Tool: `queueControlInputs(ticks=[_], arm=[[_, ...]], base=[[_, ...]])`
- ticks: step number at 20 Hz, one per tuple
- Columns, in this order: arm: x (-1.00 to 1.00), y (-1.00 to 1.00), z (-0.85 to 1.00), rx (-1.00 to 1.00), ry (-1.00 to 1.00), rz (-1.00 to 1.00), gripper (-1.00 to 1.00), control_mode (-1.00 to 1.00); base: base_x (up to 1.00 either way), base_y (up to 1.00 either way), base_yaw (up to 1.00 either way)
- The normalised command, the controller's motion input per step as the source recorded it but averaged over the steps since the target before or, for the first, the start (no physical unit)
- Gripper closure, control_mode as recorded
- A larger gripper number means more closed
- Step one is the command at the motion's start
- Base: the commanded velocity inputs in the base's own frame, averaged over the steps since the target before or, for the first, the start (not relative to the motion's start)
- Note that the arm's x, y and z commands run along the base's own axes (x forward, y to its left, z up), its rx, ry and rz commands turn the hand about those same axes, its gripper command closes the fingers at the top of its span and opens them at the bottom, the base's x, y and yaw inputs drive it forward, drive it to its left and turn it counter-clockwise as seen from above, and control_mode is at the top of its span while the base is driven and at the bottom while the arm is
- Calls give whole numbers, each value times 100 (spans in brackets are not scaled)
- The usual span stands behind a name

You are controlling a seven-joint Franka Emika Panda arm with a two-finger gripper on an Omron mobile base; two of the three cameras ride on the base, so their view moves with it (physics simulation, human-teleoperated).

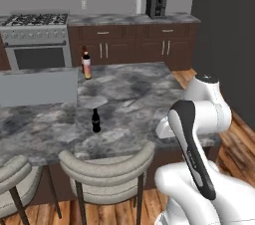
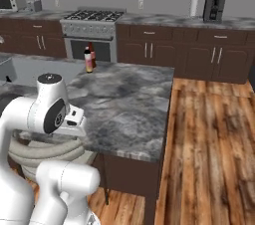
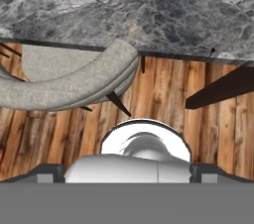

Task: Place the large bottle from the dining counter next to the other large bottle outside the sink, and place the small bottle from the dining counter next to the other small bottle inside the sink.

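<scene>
Three bottles stand on the dining counter: we see a small dark bottle near the stools' edge, and the large bottle seemingly behind a pale one. Our gripper hangs released above a stool.

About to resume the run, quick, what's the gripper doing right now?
Gripper: open, holding nothing, above the stool beside the dining counter.
</scene>
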Motion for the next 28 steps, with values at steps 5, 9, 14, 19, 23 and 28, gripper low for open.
queueControlInputs(ticks=[5,9,14,19,23,28], arm=[[0,0,0,0,0,0,-100,100],[0,0,0,0,0,0,-100,100],[0,0,0,0,0,0,-100,100],[0,0,0,0,0,0,-100,100],[0,0,0,0,0,0,-100,100],[0,0,0,0,0,0,-100,100]], base=[[4,53,-10],[-40,52,-3],[-49,43,-1],[-7,64,-1],[12,75,-4],[15,48,-4]])
